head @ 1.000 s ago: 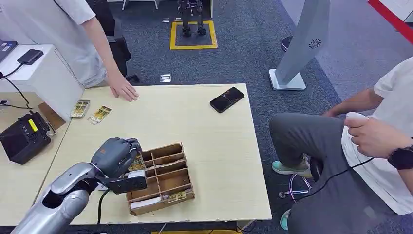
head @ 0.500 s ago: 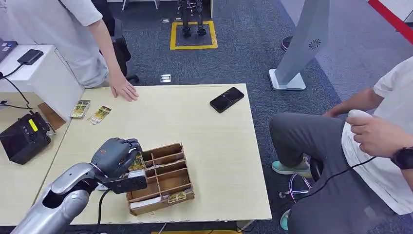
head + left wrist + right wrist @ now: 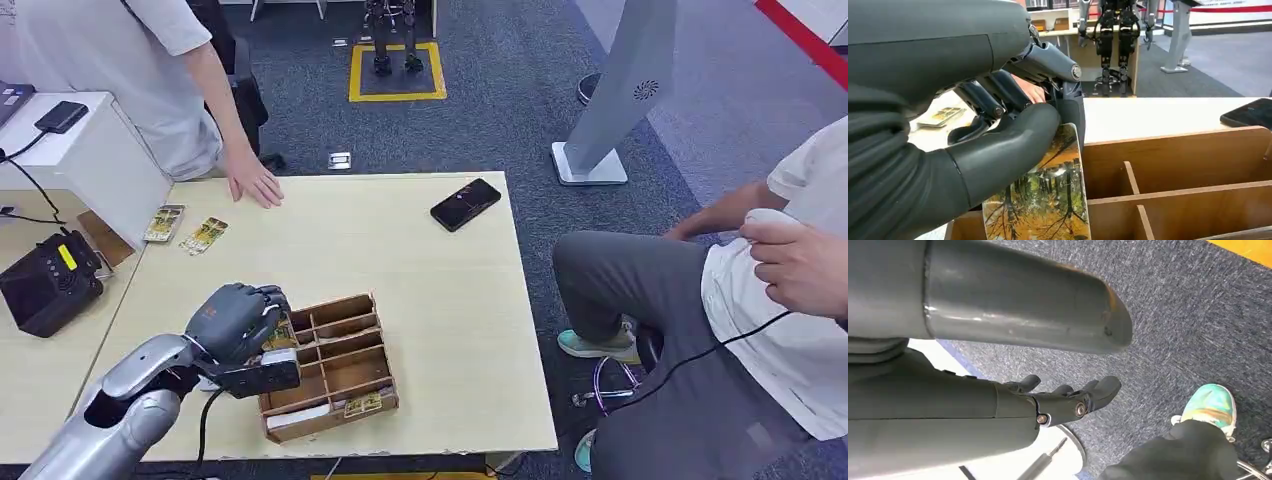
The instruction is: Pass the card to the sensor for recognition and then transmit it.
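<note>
I count two loose cards (image 3: 165, 222) (image 3: 204, 235) far left on the counter (image 3: 400, 270), one phone (image 3: 466, 203), one wooden organizer (image 3: 335, 365), one black device (image 3: 48, 283), two people (image 3: 120, 70) (image 3: 760, 330).

Card (image 3: 1048, 200) with autumn-forest print stands upright at wooden organizer's (image 3: 335, 365) left edge; left hand (image 3: 235, 320) pinches it.

you've got a light wooden table (image 3: 400, 250) carrying a wooden divider box (image 3: 335, 365) at the near edge, a black phone (image 3: 466, 203) at the far right corner, two loose cards (image 3: 185, 229) at far left, and a person's hand (image 3: 253, 186) resting on the far edge.
</note>
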Robot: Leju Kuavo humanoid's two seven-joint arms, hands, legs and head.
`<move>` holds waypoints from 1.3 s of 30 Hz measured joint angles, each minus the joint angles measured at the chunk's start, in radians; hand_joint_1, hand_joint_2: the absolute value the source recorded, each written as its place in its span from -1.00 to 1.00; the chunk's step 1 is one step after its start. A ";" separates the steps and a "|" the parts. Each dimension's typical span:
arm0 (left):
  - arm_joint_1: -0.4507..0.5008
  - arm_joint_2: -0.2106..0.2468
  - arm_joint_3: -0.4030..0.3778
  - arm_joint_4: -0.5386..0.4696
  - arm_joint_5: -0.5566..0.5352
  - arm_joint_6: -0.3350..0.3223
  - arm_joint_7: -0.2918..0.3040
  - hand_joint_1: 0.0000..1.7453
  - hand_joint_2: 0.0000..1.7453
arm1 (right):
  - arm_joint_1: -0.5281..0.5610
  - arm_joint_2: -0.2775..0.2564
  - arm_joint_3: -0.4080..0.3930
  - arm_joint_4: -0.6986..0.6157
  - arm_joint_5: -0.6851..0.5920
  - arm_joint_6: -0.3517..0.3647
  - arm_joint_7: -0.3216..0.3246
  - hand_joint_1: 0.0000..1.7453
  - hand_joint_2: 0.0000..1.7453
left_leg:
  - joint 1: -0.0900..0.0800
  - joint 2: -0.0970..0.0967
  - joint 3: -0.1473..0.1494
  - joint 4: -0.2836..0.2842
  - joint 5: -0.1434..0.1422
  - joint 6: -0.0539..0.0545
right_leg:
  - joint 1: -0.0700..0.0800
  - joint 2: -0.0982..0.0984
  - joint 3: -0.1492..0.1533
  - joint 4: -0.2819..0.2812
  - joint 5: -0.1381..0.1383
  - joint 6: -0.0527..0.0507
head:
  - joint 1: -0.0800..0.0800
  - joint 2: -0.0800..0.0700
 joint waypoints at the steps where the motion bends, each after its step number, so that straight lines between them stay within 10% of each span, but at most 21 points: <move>1: 0.000 0.000 0.000 0.000 0.000 0.000 0.000 1.00 1.00 | 0.000 0.000 0.000 0.000 0.000 0.000 0.000 -1.00 -1.00 | 0.000 0.000 0.000 0.000 0.000 0.000 | 0.000 0.000 0.000 0.000 0.000 0.000 | 0.000 0.000; 39: 0.014 0.024 0.053 -0.152 0.022 0.020 -0.026 1.00 1.00 | 0.000 0.002 -0.001 0.000 -0.002 -0.005 -0.006 -1.00 -1.00 | 0.000 0.000 0.000 0.000 0.000 0.000 | 0.000 0.000 0.000 0.000 0.000 0.000 | 0.000 0.000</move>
